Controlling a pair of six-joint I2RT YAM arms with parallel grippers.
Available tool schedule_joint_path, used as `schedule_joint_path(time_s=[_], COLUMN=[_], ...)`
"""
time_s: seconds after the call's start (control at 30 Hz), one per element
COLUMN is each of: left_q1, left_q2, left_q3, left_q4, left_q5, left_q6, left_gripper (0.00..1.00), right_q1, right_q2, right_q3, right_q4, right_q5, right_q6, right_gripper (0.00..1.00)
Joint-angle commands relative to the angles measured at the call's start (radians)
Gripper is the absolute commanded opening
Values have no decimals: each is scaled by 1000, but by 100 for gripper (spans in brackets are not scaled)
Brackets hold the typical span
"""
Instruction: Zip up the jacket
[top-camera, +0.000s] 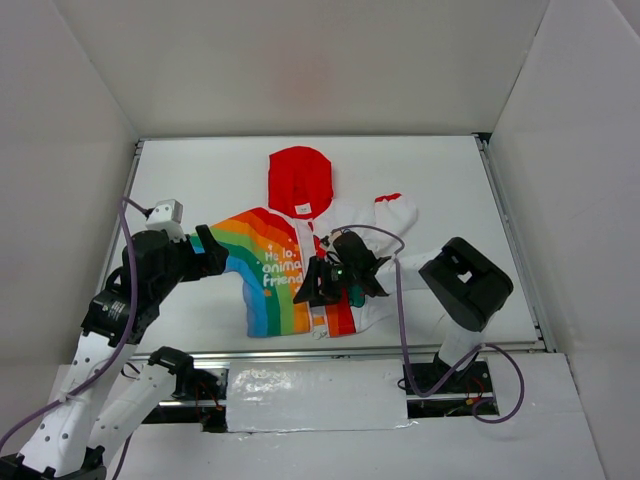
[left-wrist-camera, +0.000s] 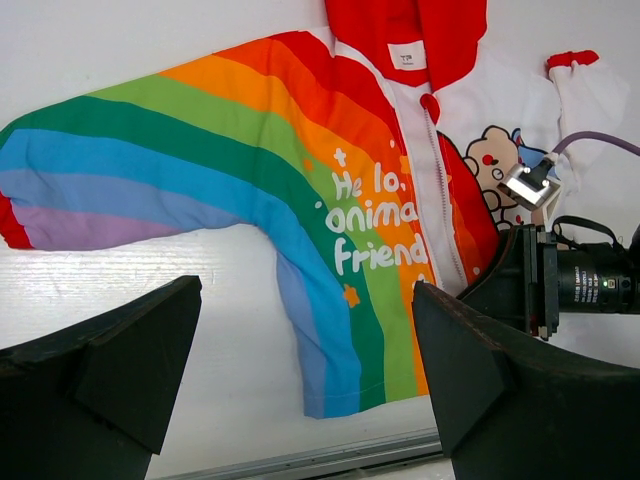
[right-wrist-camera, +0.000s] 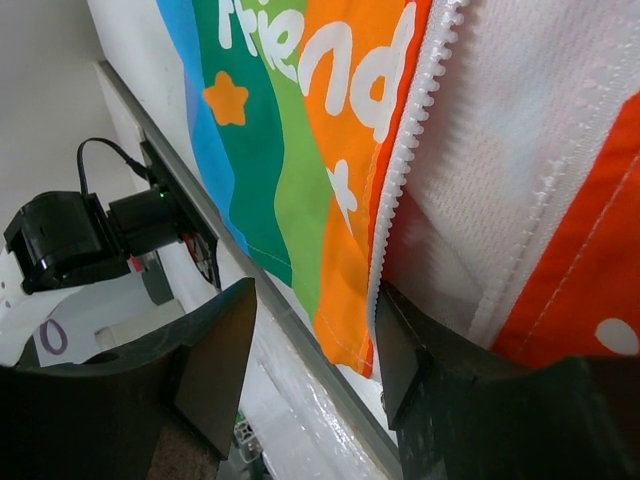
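- Bench (top-camera: 200, 170): flat, white and matt, with a metal rail (top-camera: 250, 355) along the near edge.
- Left gripper (left-wrist-camera: 305, 300): jaws wide apart and holding nothing. It hangs over the rainbow sleeve (left-wrist-camera: 150, 170). The fingers are dark, blunt wedges.
- Jacket (top-camera: 275, 270): soft cloth, lying flat at mid-bench. Its long axis runs near to far, with the red hood (top-camera: 300, 180) pointing away from the arm bases and the hem at the near edge.
- Lettering (left-wrist-camera: 375, 220): white, on curved colour bands. The last letters stop just short of the zipper edge.
- Zipper (right-wrist-camera: 410, 130): white moulded teeth. The two rows lie apart near the hem.
- Right gripper (right-wrist-camera: 315, 300): jaws partway apart above the hem, with cloth seen between them.
- Cartoon bear (left-wrist-camera: 495, 160): partly hidden behind the right arm.
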Motion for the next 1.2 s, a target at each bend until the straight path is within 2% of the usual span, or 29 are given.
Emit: schedule_joint_path(time_s=[0.0,0.13,0.2,0.23,0.27,0.3,0.33,0.37,0.57,0.63,0.7,0.73,0.77,0.83,0.93,1.1,1.17], left_q1=[5,5,5,5,5,5,5,5,1,-4,-4,-4,-6,-7,-15,-19,-21], left_q2=[-8,-8,-8,-8,-7,-7,-8,-7,-4,-7,-11,-22,-31,-65,-94,-128,-126], left_q3=[0,-1,0,0,-1,-1,-1,-1,6,-3,-46,-75,-143,-219,-352,-448,-483], left_q4=[47,49,50,49,47,47,47,50,44,55,101,166,211,338,443,587,641], left_q5=[11,11,13,14,13,13,13,13,51,130,293,354,473,554,638,743,769], left_q6=[10,10,11,11,10,10,10,10,-9,-39,-74,-122,-146,-234,-289,-335,-346], left_gripper=[99,99,99,99,99,99,99,99,99,99,98,98,98,97,97,95,88], right_q1=[19,30,33,35,33,35,35,33,33,33,35,35,35,33,35,35,38], right_q2=[14,12,15,20,23,26,29,30,-14,-38,-83,-98,-129,-153,-178,-181,-177], right_q3=[-11,-26,-29,-34,-37,-40,-40,-41,-28,-34,-38,-40,-32,-23,11,49,61], right_q4=[65,57,54,63,71,81,88,92,112,157,206,215,226,240,258,306,312], right_q5=[-16,7,16,15,10,9,7,6,1,-7,-17,-18,-16,-17,-51,-97,-106], right_q6=[11,11,10,13,16,25,31,34,55,75,103,111,126,135,167,209,220], right_gripper=[57,54,47,41,24,15,5,0,0,0,0,0,0,0,0,0,0])
